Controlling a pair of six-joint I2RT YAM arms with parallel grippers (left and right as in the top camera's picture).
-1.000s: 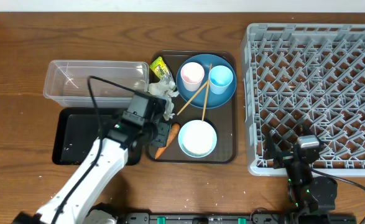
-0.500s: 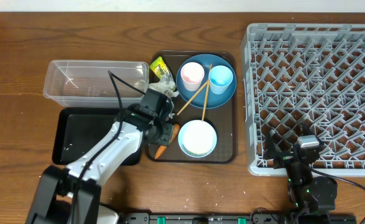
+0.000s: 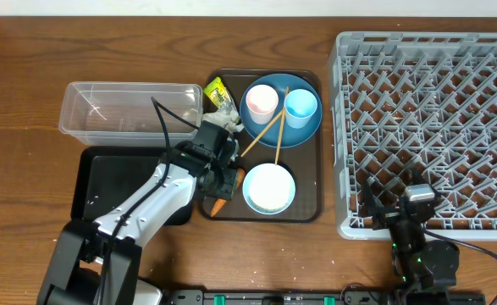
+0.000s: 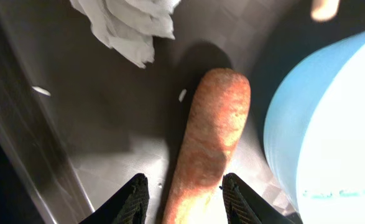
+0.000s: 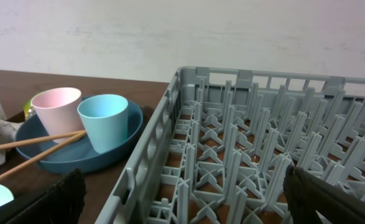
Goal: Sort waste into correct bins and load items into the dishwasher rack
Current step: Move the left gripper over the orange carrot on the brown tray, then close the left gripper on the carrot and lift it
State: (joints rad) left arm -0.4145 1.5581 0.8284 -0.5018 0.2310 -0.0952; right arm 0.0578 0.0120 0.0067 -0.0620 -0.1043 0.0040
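Observation:
My left gripper (image 3: 223,180) is open low over the brown serving tray (image 3: 308,212), one finger on each side of the orange carrot (image 4: 212,130). In the left wrist view the gripper (image 4: 185,182) has a gap between the left finger and the carrot. The crumpled white tissue (image 4: 127,26) lies just beyond it, and the white bowl (image 4: 331,130) is at the right. A few white grains (image 4: 41,91) lie on the tray. The blue plate (image 3: 279,125) holds the pink cup (image 3: 262,102), the light-blue cup (image 3: 300,107) and the chopsticks (image 3: 265,132). My right gripper (image 3: 405,212) is wide open and empty at the grey rack's (image 3: 434,119) near edge.
The clear tub (image 3: 129,110) stands left of the serving tray, with the black tray (image 3: 117,182) in front of it under my left arm. The yellow-green wrapper (image 3: 217,91) lies at the serving tray's back-left corner. The rack (image 5: 244,143) fills the lower right of the right wrist view.
My left gripper has moved right and down from the tissue's side to straddle the carrot. The right arm has not moved.

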